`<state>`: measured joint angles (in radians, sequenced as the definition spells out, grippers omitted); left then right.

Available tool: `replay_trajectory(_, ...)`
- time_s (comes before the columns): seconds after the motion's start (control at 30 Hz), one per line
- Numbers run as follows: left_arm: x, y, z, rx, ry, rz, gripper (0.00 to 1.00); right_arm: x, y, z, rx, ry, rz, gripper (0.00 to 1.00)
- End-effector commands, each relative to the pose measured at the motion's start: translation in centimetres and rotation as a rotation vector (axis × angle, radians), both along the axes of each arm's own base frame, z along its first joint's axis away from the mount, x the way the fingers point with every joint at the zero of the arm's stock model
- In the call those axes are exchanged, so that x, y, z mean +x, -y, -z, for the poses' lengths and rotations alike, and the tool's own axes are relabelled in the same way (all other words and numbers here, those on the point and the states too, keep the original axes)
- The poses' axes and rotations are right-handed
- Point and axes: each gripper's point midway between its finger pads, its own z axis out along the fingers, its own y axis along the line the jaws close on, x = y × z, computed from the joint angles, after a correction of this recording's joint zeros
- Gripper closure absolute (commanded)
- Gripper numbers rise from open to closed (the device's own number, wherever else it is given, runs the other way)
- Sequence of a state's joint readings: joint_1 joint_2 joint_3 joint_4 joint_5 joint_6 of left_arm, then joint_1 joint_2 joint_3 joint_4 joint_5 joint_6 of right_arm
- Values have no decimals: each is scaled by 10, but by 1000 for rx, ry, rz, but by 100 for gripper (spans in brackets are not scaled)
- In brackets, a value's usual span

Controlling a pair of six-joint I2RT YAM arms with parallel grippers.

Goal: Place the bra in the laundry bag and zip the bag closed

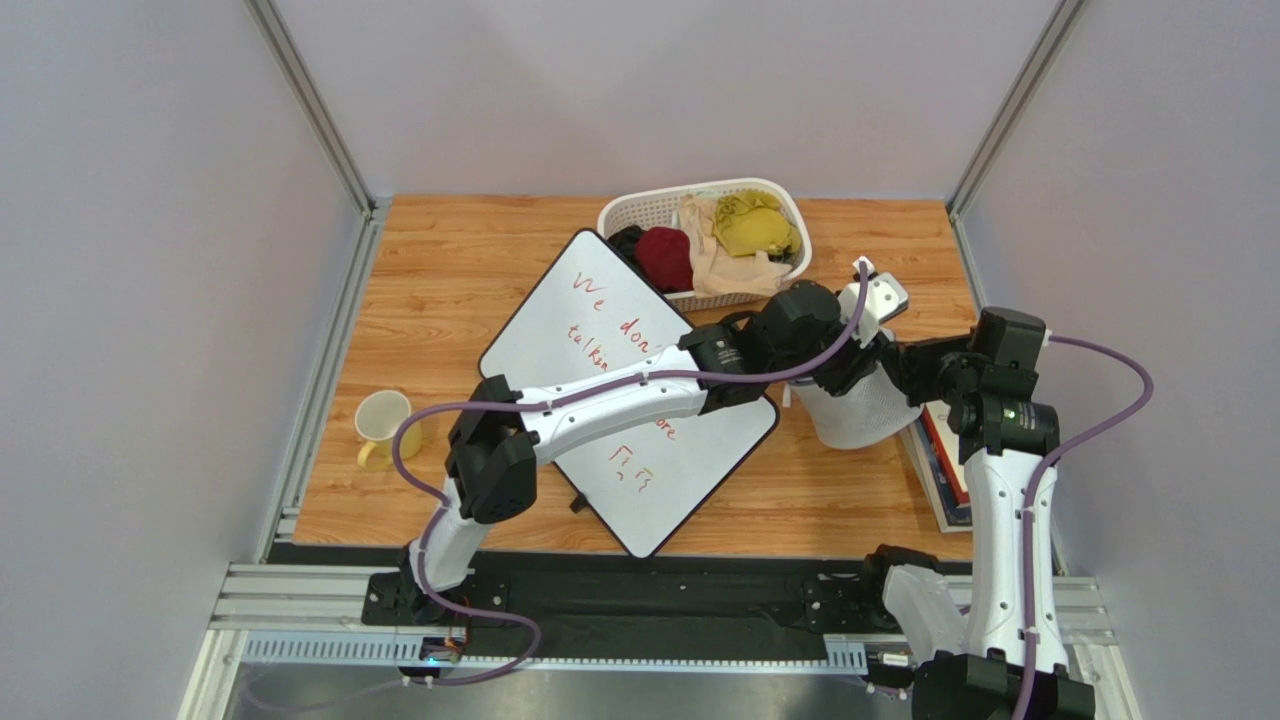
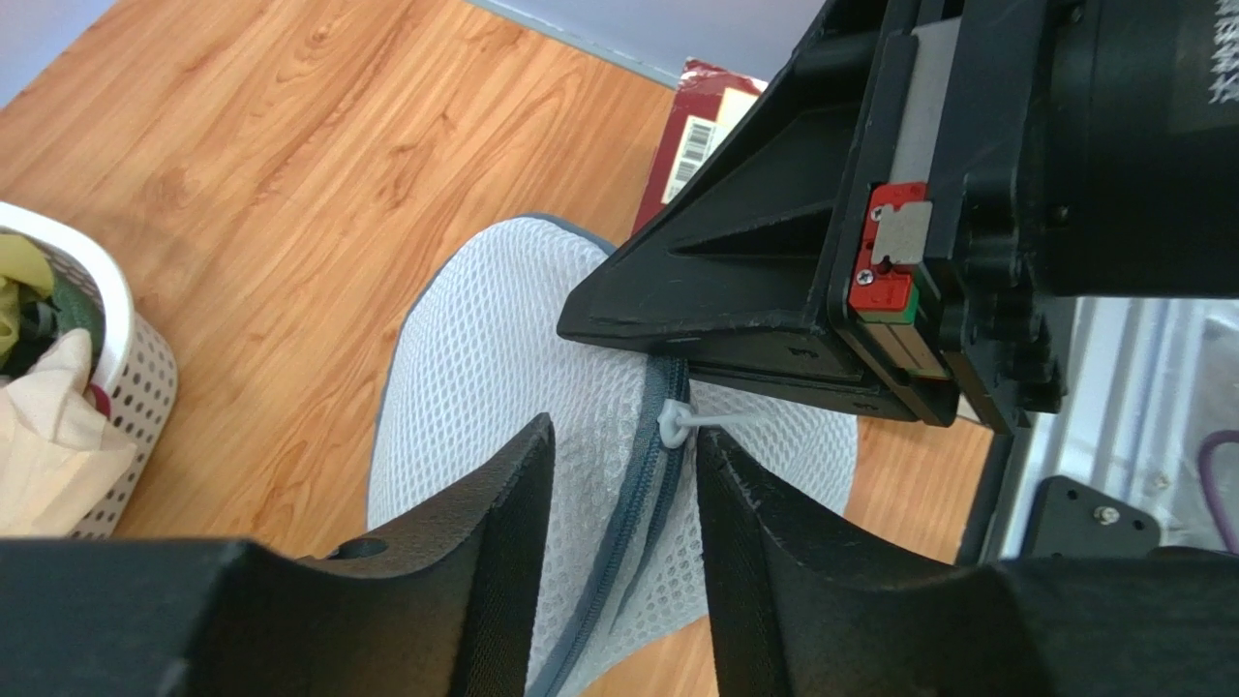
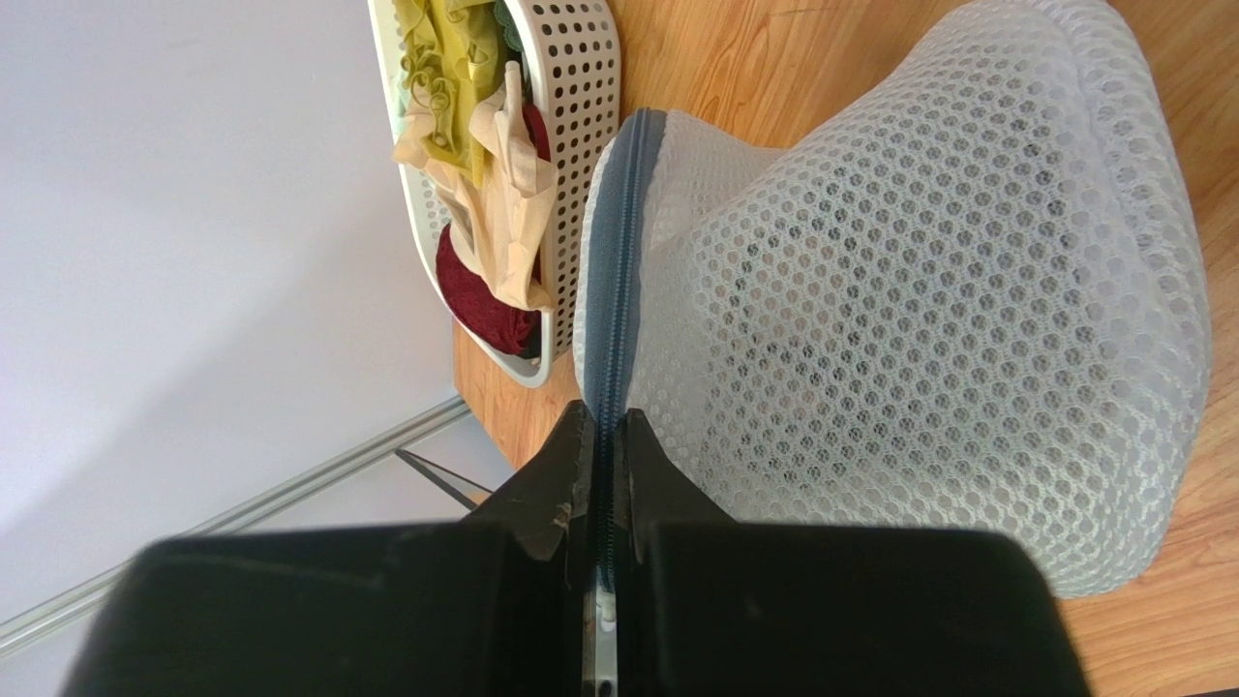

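The laundry bag is a white mesh dome at the right of the table, between both grippers. My right gripper is shut on its grey zipper band, and its fingers are at the bag's top middle in the top view. My left gripper is open and straddles the zipper band. Its fingers stand on either side of the band, just below the white zipper pull. The band splits slightly below the pull. The mesh bulges out. The bra is not clearly visible.
A white slotted basket at the back holds yellow, dark red and beige garments. A whiteboard lies mid-table under the left arm. A yellow mug stands at the left, and books lie at the right edge.
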<state>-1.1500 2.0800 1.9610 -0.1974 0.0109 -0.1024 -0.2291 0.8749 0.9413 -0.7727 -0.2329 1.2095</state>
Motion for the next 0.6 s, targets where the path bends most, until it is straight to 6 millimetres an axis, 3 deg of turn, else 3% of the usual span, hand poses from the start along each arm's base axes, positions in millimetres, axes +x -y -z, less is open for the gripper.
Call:
replay_trajectory(0.0,5,6,-23,-36,92,-17,49,1,-2,-21,12,53,19,100)
replay_trajectory(0.3,0,10,-26,-59,103,8,39,-1,-9,-15,21,47,-3,100)
replay_trajectory(0.4,2,11,-24,-52,103,0,46,-2,-10,-17,24,53,-7,100)
replay_trajectory(0.57,8,10,-25,-55,120,-30,66,-3,-14,-15,29,47,-18,100)
